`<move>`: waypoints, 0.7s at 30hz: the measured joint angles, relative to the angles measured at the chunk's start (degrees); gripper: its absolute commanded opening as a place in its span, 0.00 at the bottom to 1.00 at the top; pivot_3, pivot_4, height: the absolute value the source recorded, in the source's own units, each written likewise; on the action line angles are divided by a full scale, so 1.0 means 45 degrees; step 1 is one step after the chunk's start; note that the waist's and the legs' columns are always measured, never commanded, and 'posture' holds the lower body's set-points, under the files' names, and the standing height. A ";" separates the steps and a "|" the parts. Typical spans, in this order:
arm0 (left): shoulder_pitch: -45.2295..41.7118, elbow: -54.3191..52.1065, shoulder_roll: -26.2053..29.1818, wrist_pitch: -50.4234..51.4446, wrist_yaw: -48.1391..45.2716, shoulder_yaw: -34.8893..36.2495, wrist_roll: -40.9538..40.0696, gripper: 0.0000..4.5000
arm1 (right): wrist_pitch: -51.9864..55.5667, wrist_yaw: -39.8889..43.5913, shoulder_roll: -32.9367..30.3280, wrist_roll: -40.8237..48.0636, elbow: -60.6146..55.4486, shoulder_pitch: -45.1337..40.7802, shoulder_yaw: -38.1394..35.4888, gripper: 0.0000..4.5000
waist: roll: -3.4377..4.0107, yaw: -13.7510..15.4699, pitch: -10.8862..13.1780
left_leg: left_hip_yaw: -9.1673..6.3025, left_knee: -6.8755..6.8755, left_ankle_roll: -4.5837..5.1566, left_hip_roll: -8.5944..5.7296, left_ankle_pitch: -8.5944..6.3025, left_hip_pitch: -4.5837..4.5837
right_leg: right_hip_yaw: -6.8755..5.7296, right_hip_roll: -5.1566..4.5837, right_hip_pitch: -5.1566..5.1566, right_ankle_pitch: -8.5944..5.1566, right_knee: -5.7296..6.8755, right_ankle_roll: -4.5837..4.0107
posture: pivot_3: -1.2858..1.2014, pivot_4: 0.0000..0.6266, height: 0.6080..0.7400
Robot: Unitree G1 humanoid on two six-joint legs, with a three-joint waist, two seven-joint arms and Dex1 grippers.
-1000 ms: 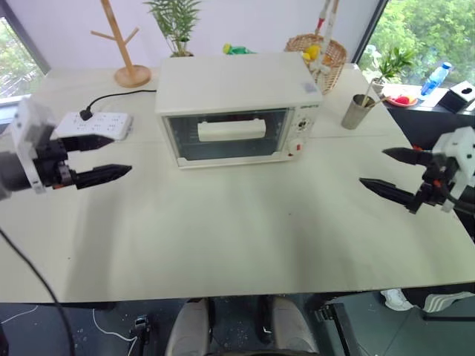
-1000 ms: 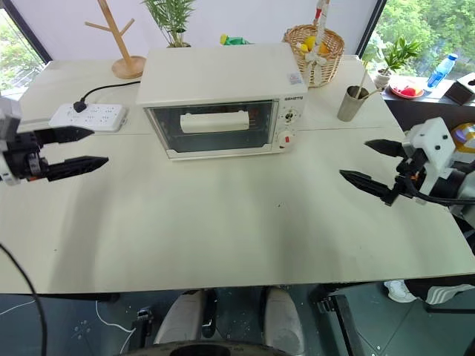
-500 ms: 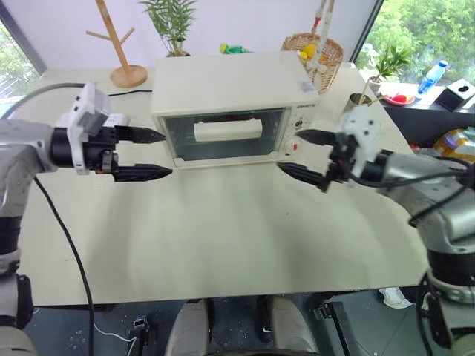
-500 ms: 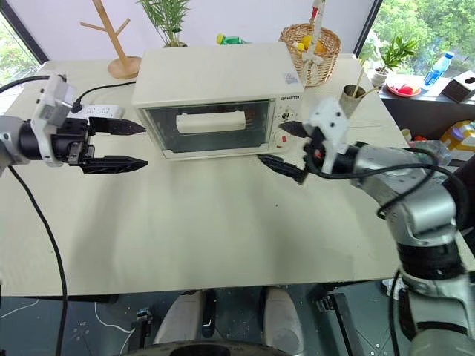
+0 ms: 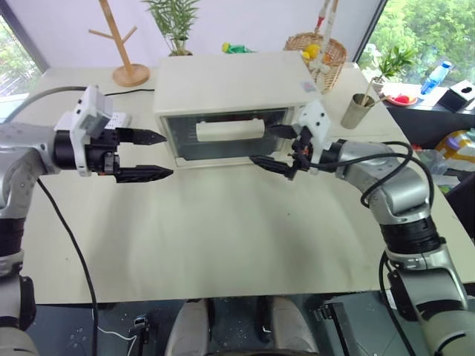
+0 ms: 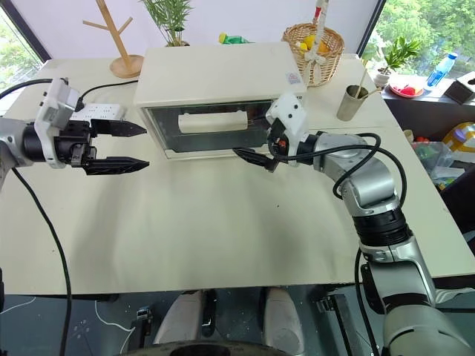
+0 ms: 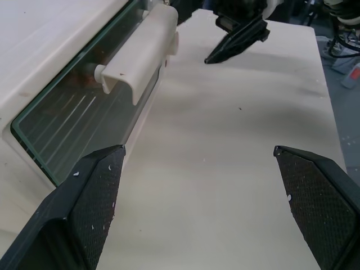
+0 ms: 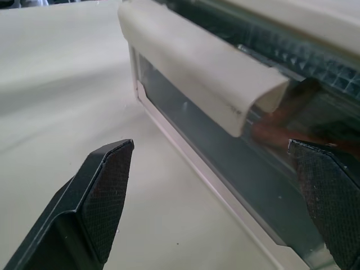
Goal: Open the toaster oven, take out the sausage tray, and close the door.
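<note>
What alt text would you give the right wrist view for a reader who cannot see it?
The open right end effector faces the shut door of the toaster oven, its black fingers spread below the long white bar handle. Reddish sausages show through the glass; the cream table lies alongside.

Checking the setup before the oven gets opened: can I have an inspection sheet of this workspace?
Surface: cream table, bare in front.
Job's things: cream-white toaster oven; glass door shut, white bar handle; red sausages behind glass.
Clutter: white power strip, wooden rack, wicker basket, metal cup.
Grippers: left gripper open, beside oven; right gripper open, at door.
Cables: black cord.
Surroundings: plants, windows.
</note>
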 measured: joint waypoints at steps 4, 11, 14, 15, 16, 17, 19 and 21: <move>-0.0099 0.0107 -0.0160 -0.0002 0.0164 0.0027 -0.0009 0.98 | -0.0005 0.0097 0.0328 -0.0003 -0.0021 -0.0078 0.0009 1.00 | 0.0000 0.0003 0.0000 | -0.0001 0.0000 0.0000 0.0000 0.0000 0.0001 | -0.0001 0.0000 0.0000 0.0000 0.0002 0.0000 | 0.52 0.24 1.00; -0.0629 0.0666 -0.0326 -0.0225 0.0176 0.0015 0.0128 0.98 | -0.0146 0.0111 0.0548 -0.0112 -0.0590 0.0044 0.0010 1.00 | 0.0002 0.0001 0.0001 | -0.0002 0.0000 0.0000 -0.0001 0.0000 0.0000 | -0.0004 0.0000 0.0000 0.0000 0.0002 0.0001 | 0.52 0.24 1.00; -0.1131 0.1129 -0.0533 -0.0220 0.0166 -0.0051 0.0145 0.98 | -0.0121 0.0189 0.0492 -0.0098 -0.1175 0.0484 -0.0004 1.00 | 0.0001 -0.0004 0.0003 | -0.0005 -0.0005 0.0000 -0.0001 0.0000 0.0000 | -0.0007 0.0003 -0.0002 0.0001 0.0003 0.0001 | 0.52 0.24 1.00; -0.1295 0.1262 -0.0594 -0.0221 0.0151 -0.0076 0.0161 0.98 | -0.0108 0.0198 0.0476 -0.0092 -0.1388 0.0638 -0.0010 1.00 | 0.0002 -0.0031 0.0003 | -0.0004 -0.0006 0.0000 -0.0001 0.0000 0.0000 | -0.0006 0.0003 -0.0003 0.0001 0.0004 0.0001 | 0.52 0.24 1.00; -0.1485 0.1402 -0.0687 -0.0221 0.0138 -0.0091 0.0169 0.98 | -0.0082 0.0202 0.0463 -0.0086 -0.1598 0.0801 -0.0009 1.00 | 0.0001 -0.0061 0.0003 | -0.0005 -0.0007 0.0000 -0.0001 0.0000 0.0000 | -0.0006 0.0004 -0.0004 0.0001 0.0006 0.0001 | 0.52 0.24 1.00; -0.1696 0.1561 -0.0810 -0.0210 0.0135 -0.0106 0.0170 0.98 | -0.0036 0.0195 0.0424 -0.0080 -0.1851 0.1000 -0.0020 1.00 | 0.0002 -0.0078 0.0003 | -0.0006 -0.0008 0.0000 0.0000 0.0000 0.0000 | -0.0008 0.0005 -0.0005 0.0001 0.0008 0.0001 | 0.52 0.24 1.00; -0.2247 0.1947 -0.1089 -0.0153 0.0170 -0.0152 0.0172 0.98 | 0.0092 0.0176 0.0352 -0.0008 -0.2343 0.1416 -0.0040 1.00 | 0.0000 -0.0126 0.0003 | -0.0010 -0.0007 0.0000 -0.0001 0.0000 -0.0001 | -0.0011 0.0005 -0.0004 0.0001 0.0011 0.0001 | 0.52 0.24 1.00; -0.2718 0.2194 -0.1338 -0.0147 0.0186 -0.0218 0.0196 0.98 | 0.0233 0.0130 0.0352 0.0047 -0.2750 0.1756 -0.0040 1.00 | 0.0000 -0.0194 0.0003 | -0.0009 -0.0005 0.0000 -0.0001 0.0000 -0.0001 | -0.0009 0.0004 -0.0004 0.0002 0.0011 0.0003 | 0.52 0.24 1.00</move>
